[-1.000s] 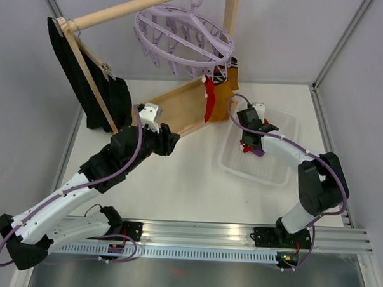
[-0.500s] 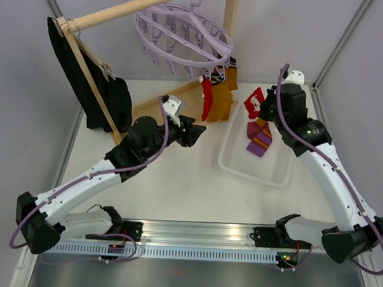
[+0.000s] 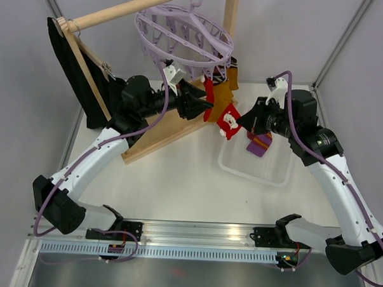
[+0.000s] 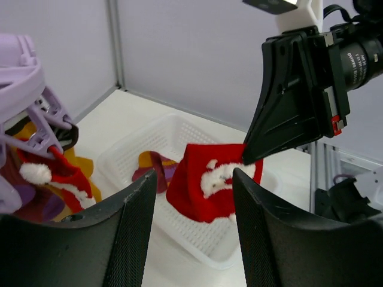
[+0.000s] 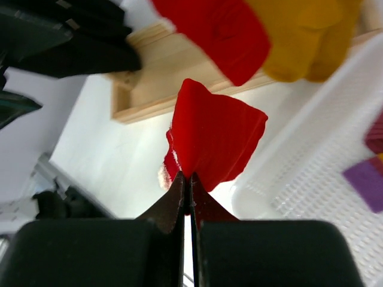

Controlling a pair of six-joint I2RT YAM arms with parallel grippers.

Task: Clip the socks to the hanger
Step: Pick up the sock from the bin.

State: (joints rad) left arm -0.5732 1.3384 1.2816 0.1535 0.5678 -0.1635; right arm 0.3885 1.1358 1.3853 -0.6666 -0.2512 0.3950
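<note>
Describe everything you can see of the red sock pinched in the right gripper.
The red sock is small and of soft fabric, bright red with a white pattern on the side facing the left wrist camera. The side facing the right wrist camera looks plain red. The right gripper is shut on one upper corner, so the sock hangs limp and slightly creased in the air, touching nothing else. It hangs just beyond the open fingers of the left gripper, close to the white basket.

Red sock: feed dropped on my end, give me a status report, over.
Right pincer shut on red sock, held aloft near hanger. Left pincer open, empty, facing it. Mustard sock already clipped; purple sock in white basket. Nothing blocking.
</note>
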